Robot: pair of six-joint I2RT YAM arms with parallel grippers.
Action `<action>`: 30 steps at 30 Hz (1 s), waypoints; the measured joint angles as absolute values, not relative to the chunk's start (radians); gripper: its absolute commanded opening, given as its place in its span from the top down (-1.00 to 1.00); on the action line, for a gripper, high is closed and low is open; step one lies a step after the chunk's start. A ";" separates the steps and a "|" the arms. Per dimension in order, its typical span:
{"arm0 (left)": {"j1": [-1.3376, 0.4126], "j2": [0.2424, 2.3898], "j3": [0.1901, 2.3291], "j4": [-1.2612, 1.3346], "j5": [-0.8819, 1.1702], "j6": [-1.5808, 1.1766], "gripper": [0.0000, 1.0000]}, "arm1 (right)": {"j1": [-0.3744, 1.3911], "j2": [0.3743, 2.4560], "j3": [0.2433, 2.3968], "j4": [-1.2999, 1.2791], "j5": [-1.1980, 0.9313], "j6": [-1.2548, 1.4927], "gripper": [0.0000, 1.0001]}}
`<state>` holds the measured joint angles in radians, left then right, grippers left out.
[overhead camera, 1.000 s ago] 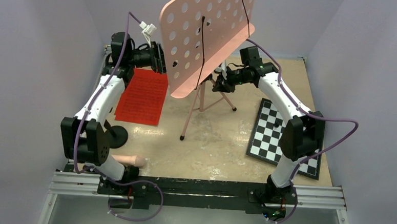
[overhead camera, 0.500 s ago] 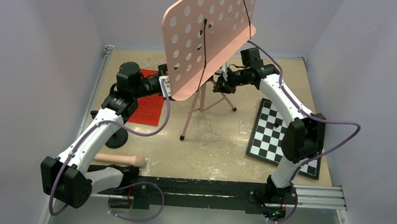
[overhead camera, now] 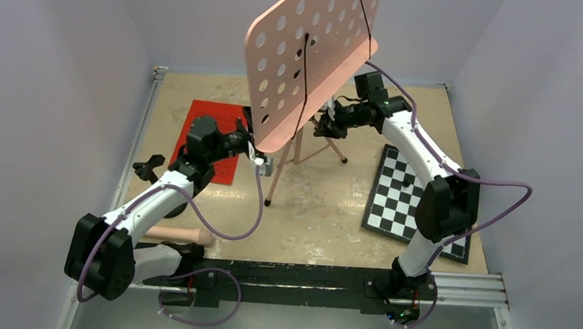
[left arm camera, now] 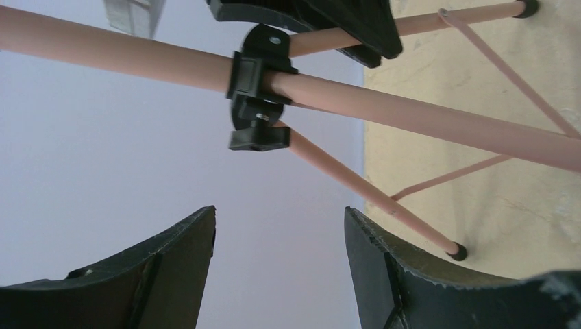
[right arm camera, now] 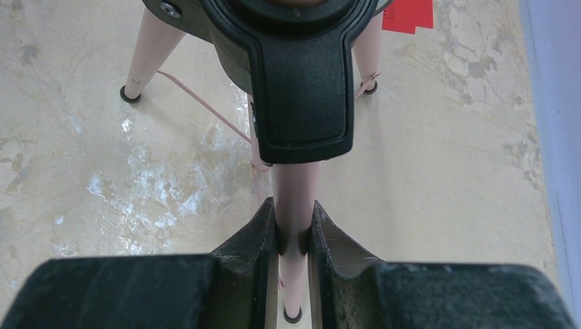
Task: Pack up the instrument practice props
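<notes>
The pink music stand (overhead camera: 309, 60) stands on its tripod at the back middle, its perforated desk tilted. My right gripper (overhead camera: 325, 125) is shut on one of the stand's legs (right arm camera: 294, 185) just below the black hub (right arm camera: 298, 89). My left gripper (overhead camera: 261, 160) hangs open under the desk's lower edge, beside the front leg. In the left wrist view its gripper (left arm camera: 279, 212) holds nothing, and the pole (left arm camera: 411, 113) with its black clamp knob (left arm camera: 259, 96) crosses ahead. Red sheet-music pages (overhead camera: 200, 122) lie at the back left. The pink rod (overhead camera: 187, 236) lies near the left base, its black base hidden by my arm.
A black-and-white checkerboard (overhead camera: 414, 201) lies flat on the right, partly under my right arm. A small black prop (overhead camera: 148, 167) sits by the left wall. Purple walls close in the table on three sides. The tripod's front foot (overhead camera: 267, 203) rests mid-table.
My left arm has turned its wrist far round and lowered its gripper a little by the stand's desk, and its jaws have narrowed somewhat. The right gripper kept its grip; the desk shifted slightly right.
</notes>
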<state>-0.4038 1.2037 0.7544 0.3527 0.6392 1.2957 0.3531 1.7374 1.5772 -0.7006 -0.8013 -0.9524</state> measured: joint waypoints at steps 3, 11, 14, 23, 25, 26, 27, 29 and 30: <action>-0.408 1.202 0.754 0.415 0.640 1.319 -0.48 | 0.354 1.738 1.578 -0.695 -0.798 -0.943 1.00; -0.419 1.200 0.756 0.454 0.660 1.360 -0.39 | 0.361 1.758 1.602 -0.686 -0.780 -0.899 0.82; -0.422 1.215 0.770 0.442 0.674 1.388 -0.37 | 0.362 1.769 1.618 -0.696 -0.779 -0.888 0.72; -0.424 1.267 0.796 0.414 0.694 1.435 -0.36 | 0.362 1.774 1.628 -0.703 -0.776 -0.881 1.00; -0.427 1.275 0.801 0.410 0.700 1.439 -0.37 | 0.362 1.774 1.628 -0.704 -0.776 -0.881 1.00; -0.429 1.280 0.805 0.408 0.704 1.443 -0.37 | 0.362 1.774 1.628 -0.704 -0.776 -0.881 1.00; -0.430 1.285 0.809 0.406 0.706 1.446 -0.37 | 0.362 1.774 1.628 -0.704 -0.776 -0.881 1.00; -0.433 1.293 0.816 0.402 0.708 1.455 -0.37 | 0.362 1.774 1.628 -0.704 -0.776 -0.881 1.00; -0.435 1.299 0.821 0.401 0.710 1.459 -0.36 | 0.362 1.774 1.628 -0.703 -0.776 -0.881 1.00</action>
